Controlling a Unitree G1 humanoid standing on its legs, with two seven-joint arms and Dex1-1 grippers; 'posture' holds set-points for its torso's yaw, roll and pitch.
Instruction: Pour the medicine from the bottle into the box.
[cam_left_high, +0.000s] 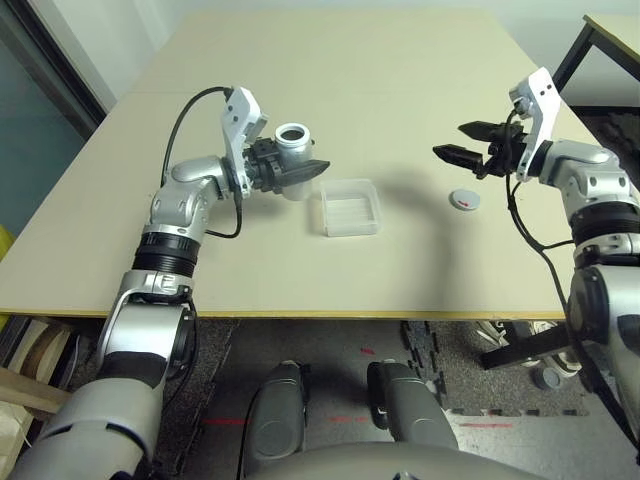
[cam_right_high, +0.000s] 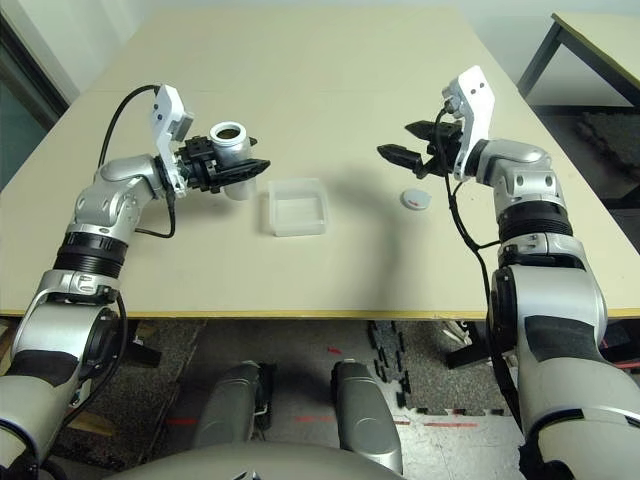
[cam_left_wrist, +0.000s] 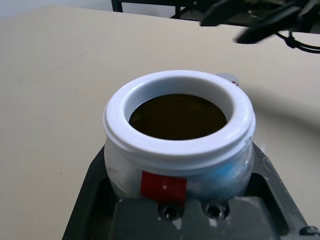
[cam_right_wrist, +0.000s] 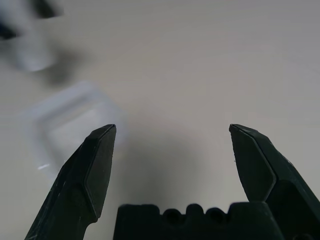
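And here's the left gripper, clamped around the bottle, holding it roughly upright just beyond the box, to its left, the open mouth facing up! Over on the box's right, the right gripper stands wide and empty, with the cap lying on the table to the box's right. The left arm is nearer the bottle's side, so I'd say it pours: the long axis must tip rightward, mouth over the box. Overshoot, and pills could miss!
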